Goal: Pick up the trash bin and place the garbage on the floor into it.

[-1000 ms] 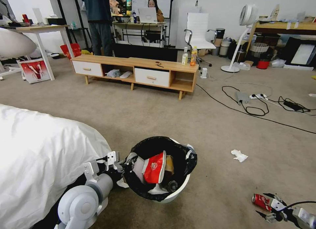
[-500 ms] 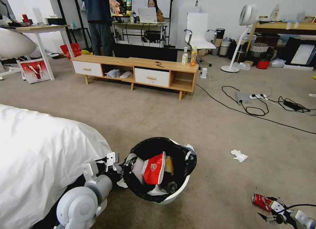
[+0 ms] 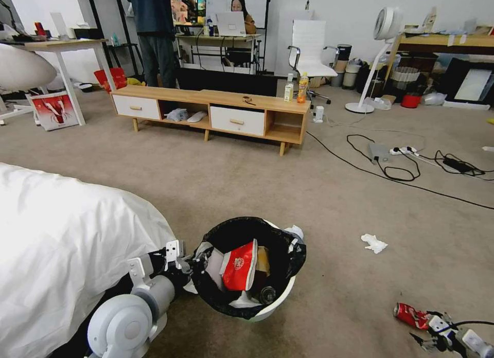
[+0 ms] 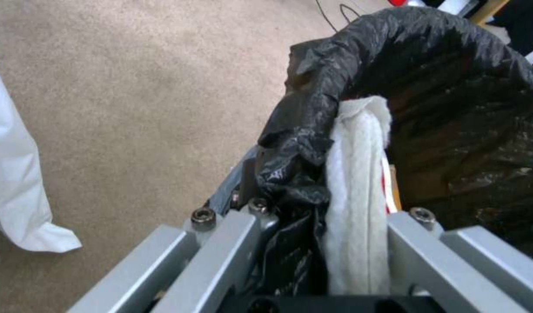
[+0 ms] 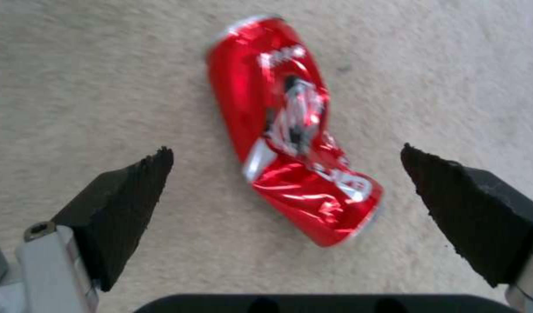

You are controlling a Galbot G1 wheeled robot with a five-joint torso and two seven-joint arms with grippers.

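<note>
One trash bin (image 3: 267, 304) with a black liner, and in it one red-white snack wrapper (image 3: 239, 265) and one white tissue (image 4: 359, 191) at the rim. On the floor (image 3: 247, 188): one crushed red can (image 5: 292, 130) and one crumpled white tissue (image 3: 374, 243). Two end effectors: the left end effector (image 3: 198, 260) and the right end effector (image 5: 286, 191). One low wooden cabinet (image 3: 211, 113) with two white drawers, and two upright drink bottles (image 3: 296, 88) on its top. One white office chair (image 3: 311, 52), one standing fan (image 3: 381, 54), one bed (image 3: 62, 245).
</note>
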